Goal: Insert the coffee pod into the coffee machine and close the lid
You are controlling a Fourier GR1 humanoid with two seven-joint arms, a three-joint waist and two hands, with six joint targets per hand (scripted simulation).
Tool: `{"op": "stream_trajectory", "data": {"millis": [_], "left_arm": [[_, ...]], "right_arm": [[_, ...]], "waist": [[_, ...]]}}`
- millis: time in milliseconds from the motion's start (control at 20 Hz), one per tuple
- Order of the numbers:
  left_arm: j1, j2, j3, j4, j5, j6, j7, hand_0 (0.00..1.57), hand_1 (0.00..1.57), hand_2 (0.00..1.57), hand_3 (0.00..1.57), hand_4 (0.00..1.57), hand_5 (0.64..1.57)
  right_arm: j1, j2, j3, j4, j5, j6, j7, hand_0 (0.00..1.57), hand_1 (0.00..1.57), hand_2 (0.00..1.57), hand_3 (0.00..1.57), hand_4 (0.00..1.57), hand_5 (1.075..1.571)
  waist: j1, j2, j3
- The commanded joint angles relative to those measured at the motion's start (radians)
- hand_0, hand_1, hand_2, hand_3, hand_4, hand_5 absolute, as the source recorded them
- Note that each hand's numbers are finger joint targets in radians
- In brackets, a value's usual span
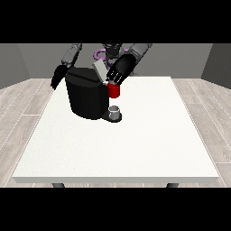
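Observation:
The black coffee machine [87, 97] stands on the white table [135, 144] at the back left. Its grey lid [98, 70] is tilted up and open. A red thing at the machine [114, 90] is held in the hand at the view's right. The hand at the view's right [120, 70] hovers over the machine's top, holding that red thing and beside the lid. The hand at the view's left [57, 77] hangs beside the machine's far side, fingers relaxed and holding nothing. A small grey thing [115, 112] rests on the machine's base; I cannot tell whether it is the pod.
The table's edges run near the machine only at the back and left. Wooden floor [22, 113] surrounds the table.

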Motion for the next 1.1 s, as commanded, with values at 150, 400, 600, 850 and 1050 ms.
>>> {"op": "stream_trajectory", "data": {"millis": [150,400,600,850,1050], "left_arm": [[-0.011,0.047,0.012,0.024,-0.012,0.028,-0.052,1.21,1.21,1.24,1.2,0.35,1.571],[-0.022,0.008,-0.009,0.001,-0.033,0.065,-0.037,1.18,1.18,1.2,1.17,0.35,1.571],[-0.001,0.023,-0.031,0.031,-0.079,0.106,-0.028,1.21,1.21,1.23,1.13,0.0,1.571],[0.041,0.048,-0.07,0.003,-0.113,0.12,-0.117,1.16,1.16,1.19,1.07,0.0,1.571],[0.007,0.018,-0.066,0.021,-0.114,0.116,-0.078,1.1,1.1,1.13,0.99,0.0,1.571]], "right_arm": [[-0.023,-0.015,0.024,-0.042,0.014,0.017,0.033,0.0,0.0,0.0,0.0,0.0,1.571],[-0.045,0.0,-0.004,-0.003,0.007,-0.018,0.02,0.0,0.0,0.0,0.0,0.0,1.571],[0.001,0.03,0.055,-0.046,0.042,-0.025,0.032,0.0,0.0,0.0,0.0,0.15,1.571],[-0.008,-0.041,-0.025,-0.017,-0.019,0.026,0.01,0.0,0.0,0.0,0.0,0.0,1.571],[-0.004,0.024,0.013,-0.005,0.027,-0.047,-0.01,0.0,0.0,0.0,0.0,0.0,1.571]], "waist": [[-0.023,0.021,-0.0004],[0.004,0.018,-0.0001],[-0.04,0.012,-0.0003],[0.001,0.026,-0.0001],[-0.001,0.043,0.0]]}}
